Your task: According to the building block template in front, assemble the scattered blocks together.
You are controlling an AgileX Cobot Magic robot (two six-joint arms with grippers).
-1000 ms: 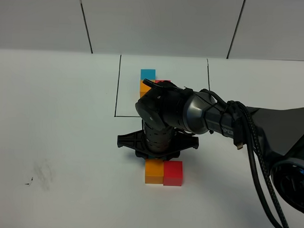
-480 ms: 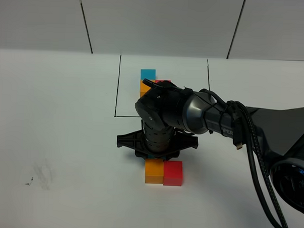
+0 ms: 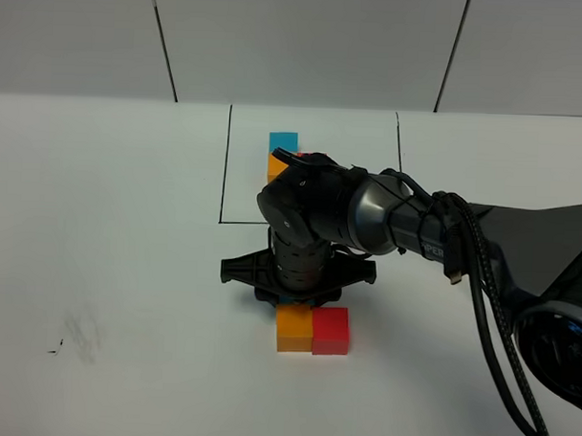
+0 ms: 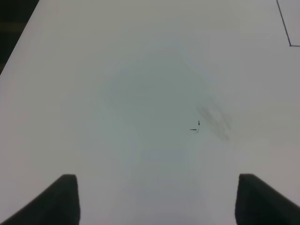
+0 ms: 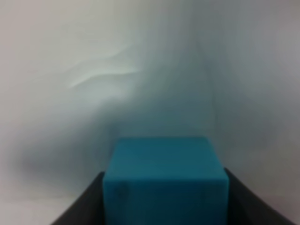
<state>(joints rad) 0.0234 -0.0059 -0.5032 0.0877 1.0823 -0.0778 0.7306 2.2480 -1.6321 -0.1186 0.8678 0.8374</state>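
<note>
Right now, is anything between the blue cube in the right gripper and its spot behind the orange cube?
Nothing visible. The blue cube sits between the right gripper's jaws, just behind the orange cube, which is joined to the red cube. The arm hides the gap itself.

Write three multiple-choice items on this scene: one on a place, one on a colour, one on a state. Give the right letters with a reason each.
1. Where is the red block on the near part of the table?
A. Touching the orange block, on its right in the overhead view
B. Stacked on the orange block
C. Inside the black outline

2. What colour is the block between the right tool's fingers?
A. Red
B. Blue
C. Orange

3. How does the left tool stand?
A. Shut on a block
B. Open over bare table
C. Holding the template

Answers: 1 A, the two sit side by side, faces touching. 2 B, the right wrist view shows a blue cube between the fingers. 3 B, its fingers stand apart with nothing between them.
</note>
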